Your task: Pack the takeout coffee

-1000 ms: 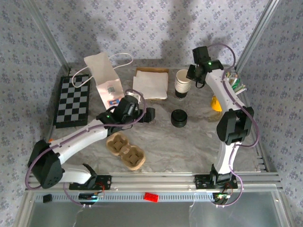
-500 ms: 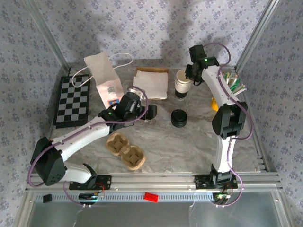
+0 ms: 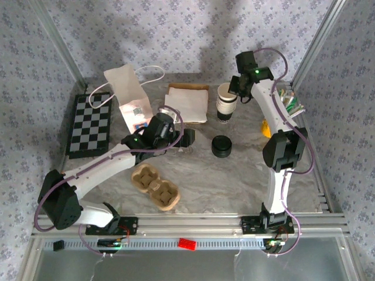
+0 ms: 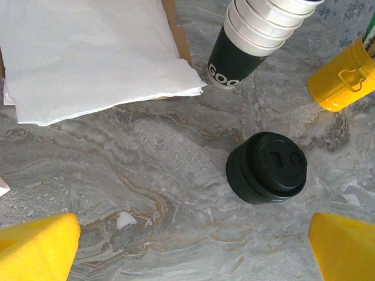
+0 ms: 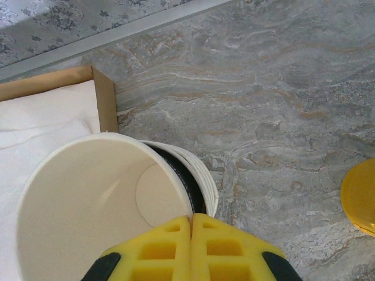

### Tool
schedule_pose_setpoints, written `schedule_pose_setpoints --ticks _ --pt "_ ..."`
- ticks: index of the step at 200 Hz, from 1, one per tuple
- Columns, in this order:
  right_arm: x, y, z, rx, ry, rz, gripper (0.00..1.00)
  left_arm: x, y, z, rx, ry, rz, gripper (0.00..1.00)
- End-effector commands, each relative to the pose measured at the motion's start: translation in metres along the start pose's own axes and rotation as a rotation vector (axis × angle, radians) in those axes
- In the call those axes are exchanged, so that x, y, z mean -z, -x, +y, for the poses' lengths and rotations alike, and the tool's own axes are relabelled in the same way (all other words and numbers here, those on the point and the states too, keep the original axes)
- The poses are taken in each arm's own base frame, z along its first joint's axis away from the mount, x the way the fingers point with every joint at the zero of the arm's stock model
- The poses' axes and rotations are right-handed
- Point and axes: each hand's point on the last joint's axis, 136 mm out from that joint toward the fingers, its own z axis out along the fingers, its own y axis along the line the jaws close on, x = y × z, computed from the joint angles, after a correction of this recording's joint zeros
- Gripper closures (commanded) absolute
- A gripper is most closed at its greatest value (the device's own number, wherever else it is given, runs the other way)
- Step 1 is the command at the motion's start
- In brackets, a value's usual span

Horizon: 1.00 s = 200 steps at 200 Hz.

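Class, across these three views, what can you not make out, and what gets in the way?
Left wrist view: the top edge cuts off the cup stack, so no count; print on its dark bottom cup curves away after GOO.
Right wrist view: the shut right claw covers part of the rim of the top cup; the right edge cuts a yellow container.
Top view: the items by the right wall are too small to name.

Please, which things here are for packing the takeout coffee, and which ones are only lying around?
Likely for the job: cup stack, black lids, white paper bag, cardboard cup carrier.
Just lying about: checkerboard, napkins, yellow canister.
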Motion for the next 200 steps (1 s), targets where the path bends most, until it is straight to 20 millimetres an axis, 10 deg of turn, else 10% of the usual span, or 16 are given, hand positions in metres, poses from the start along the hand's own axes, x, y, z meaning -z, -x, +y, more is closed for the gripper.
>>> schedule_pose_setpoints --ticks 1,78,129,200 --pt "0.042 0.015 0.005 -0.014 0.054 -0.059 1.0 0.005 0.013 -0.009 -0.018 -0.016 -0.015 0.0" --pt "0.13 0.017 -0.011 -0.047 0.114 -0.178 1.0 0.021 0.02 -0.023 0.024 -0.08 -0.013 0.0" --pt "0.159 -0.052 -0.063 -0.066 0.034 -0.154 1.0 0.024 0.0 -0.03 0.034 -0.101 0.052 0.0" --pt "0.135 -0.168 -0.117 -0.099 -0.068 0.023 1.0 0.012 -0.021 -0.033 0.059 -0.111 0.092 0.0"
